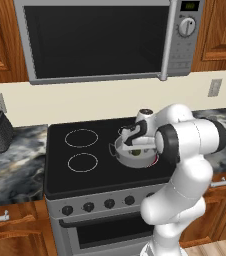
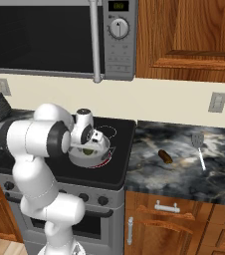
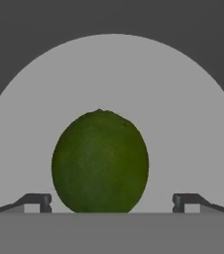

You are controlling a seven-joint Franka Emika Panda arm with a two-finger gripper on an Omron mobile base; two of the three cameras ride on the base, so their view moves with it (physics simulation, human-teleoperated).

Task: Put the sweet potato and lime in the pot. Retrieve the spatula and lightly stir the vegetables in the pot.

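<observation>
Two burner rings lie bare on the left of the stove (image 1: 60, 165) in the left base view, and the gripper (image 1: 135, 145) hangs over the pot (image 1: 127, 159) on its right side. From the right base, the sweet potato (image 2: 165, 156) and spatula (image 2: 198, 147) lie apart on the marbled counter (image 2: 149, 174), right of the pot (image 2: 102, 149). Along the hand, the lime (image 3: 100, 161) rests on the pot's pale floor (image 3: 183, 124) between the spread fingertips (image 3: 37, 201), neither touching it.
</observation>
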